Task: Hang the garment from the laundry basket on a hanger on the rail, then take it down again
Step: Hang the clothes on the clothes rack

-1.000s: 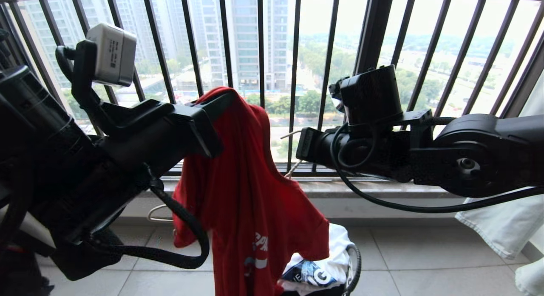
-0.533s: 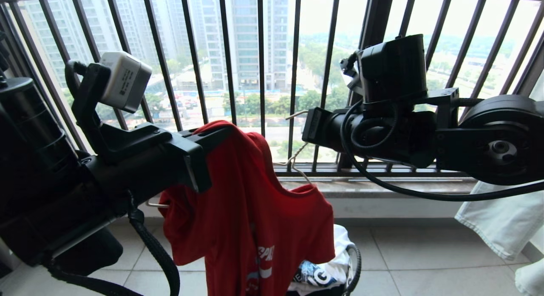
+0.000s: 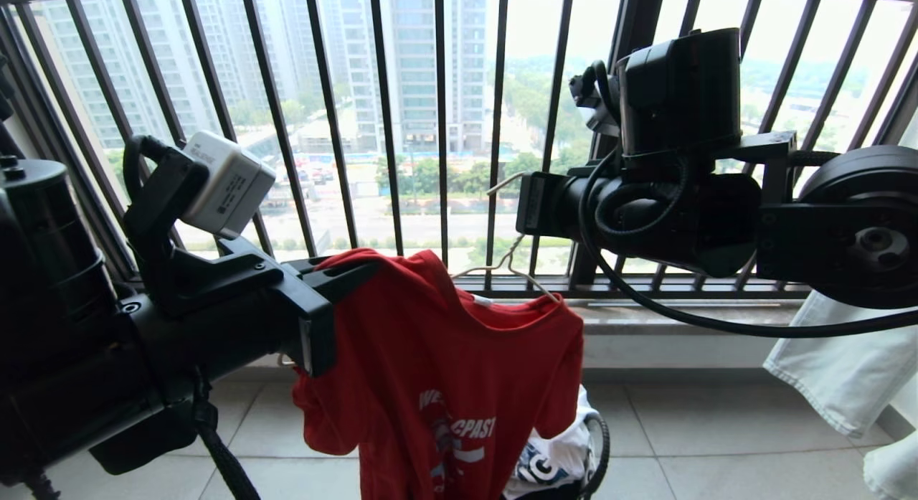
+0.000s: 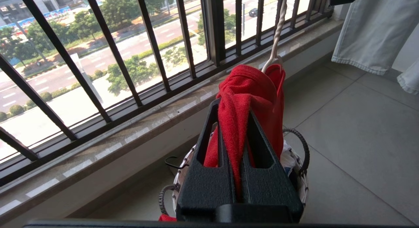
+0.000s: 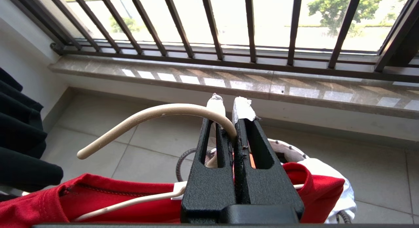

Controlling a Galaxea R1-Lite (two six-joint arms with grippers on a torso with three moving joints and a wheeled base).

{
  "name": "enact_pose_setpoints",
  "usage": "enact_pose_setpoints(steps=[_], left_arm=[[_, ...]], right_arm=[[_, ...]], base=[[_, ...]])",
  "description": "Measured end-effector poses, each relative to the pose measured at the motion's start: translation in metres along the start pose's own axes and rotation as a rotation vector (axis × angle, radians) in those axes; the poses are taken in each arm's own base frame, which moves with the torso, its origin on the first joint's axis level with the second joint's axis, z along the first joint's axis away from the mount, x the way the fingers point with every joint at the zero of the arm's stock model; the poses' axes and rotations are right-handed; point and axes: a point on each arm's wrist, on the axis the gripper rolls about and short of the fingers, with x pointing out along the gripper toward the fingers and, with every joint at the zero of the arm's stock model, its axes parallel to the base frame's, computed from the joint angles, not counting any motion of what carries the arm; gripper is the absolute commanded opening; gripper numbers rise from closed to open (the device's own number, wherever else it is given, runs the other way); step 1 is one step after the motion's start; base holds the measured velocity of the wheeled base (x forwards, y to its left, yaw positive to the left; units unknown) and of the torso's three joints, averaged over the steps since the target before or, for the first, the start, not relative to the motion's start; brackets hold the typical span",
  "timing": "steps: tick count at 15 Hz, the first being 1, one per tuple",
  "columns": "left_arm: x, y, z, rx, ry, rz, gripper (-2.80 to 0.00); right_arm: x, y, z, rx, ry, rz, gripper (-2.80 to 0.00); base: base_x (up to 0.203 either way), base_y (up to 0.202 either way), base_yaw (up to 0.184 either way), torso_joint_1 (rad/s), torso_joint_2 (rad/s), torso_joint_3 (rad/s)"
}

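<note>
Left gripper (image 4: 238, 136) clamped on a bunched fold of the garment (image 3: 445, 371) at its left shoulder, just in front of the window railing (image 3: 441, 127). Garment hangs on the hanger (image 5: 154, 115), hem dropping over the laundry basket (image 4: 296, 162). Right gripper (image 5: 229, 113) pinched shut on the hanger's hook, above the collar. Bare floor tiles (image 3: 688, 428) right of basket; pale cloth (image 3: 846, 371) hangs at far right edge.

We hold both arms raised in front of us, reaching toward each other. Our left gripper (image 4: 236, 130) is closed on the garment (image 3: 445, 371). Our right gripper (image 5: 229, 110), a little higher, is closed on the hanger (image 5: 147, 115) hook.
</note>
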Motion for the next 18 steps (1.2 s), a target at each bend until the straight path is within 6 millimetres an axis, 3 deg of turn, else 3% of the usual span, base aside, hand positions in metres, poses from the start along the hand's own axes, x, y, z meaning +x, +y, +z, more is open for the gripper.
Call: enact_pose_setpoints(steps=[7,8,13,18], left_arm=[[-0.002,0.000,-0.002,0.036,0.001,-0.001,-2.80],[-0.002,0.000,-0.003,0.042,0.003,-0.001,0.00],[-0.006,0.000,-0.002,0.063,0.001,-0.001,0.00],[-0.026,0.005,0.011,0.079,0.014,0.022,0.00]], right_arm=[[-0.004,0.005,0.014,-0.036,-0.052,-0.008,-2.80],[-0.005,0.006,0.015,-0.035,-0.057,-0.009,-2.80],[-0.005,0.007,0.016,-0.061,-0.069,-0.029,-2.80],[-0.006,0.008,0.021,-0.097,-0.091,-0.043,-2.80]], base=[[0.000,0.000,0.000,0.000,0.00,0.000],[0.000,0.000,0.000,0.000,0.00,0.000],[0.000,0.000,0.000,0.000,0.00,0.000],[0.000,0.000,0.000,0.000,0.00,0.000]])
